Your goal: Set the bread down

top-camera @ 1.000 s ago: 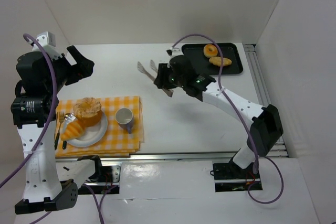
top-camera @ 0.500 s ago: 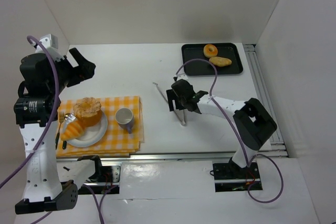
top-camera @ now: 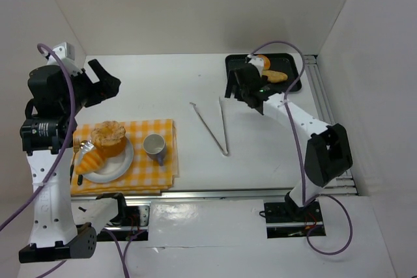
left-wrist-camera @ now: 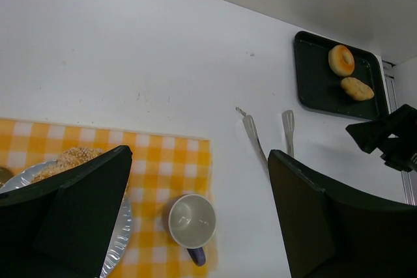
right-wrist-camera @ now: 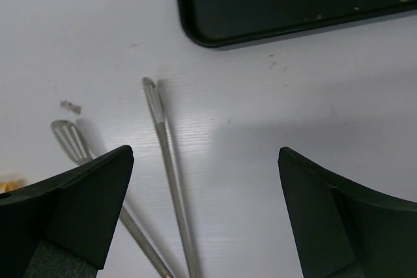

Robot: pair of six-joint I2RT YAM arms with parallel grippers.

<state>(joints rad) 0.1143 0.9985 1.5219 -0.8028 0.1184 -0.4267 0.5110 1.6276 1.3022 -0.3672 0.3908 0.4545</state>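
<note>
Far-right tray holds two breads; the plate, two more. Right hand, fingers apart and empty, hangs over the tray's near-left corner, beside tongs on open table. Left hand gapes too.

Bright even overhead light; white bench near washed out. Soft short shadows beside tongs. Right wrist view: mild glare on bench, close tool fingers blurred.

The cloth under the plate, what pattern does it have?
Cloth: yellow-and-white checks, clearest from the top camera.
</note>
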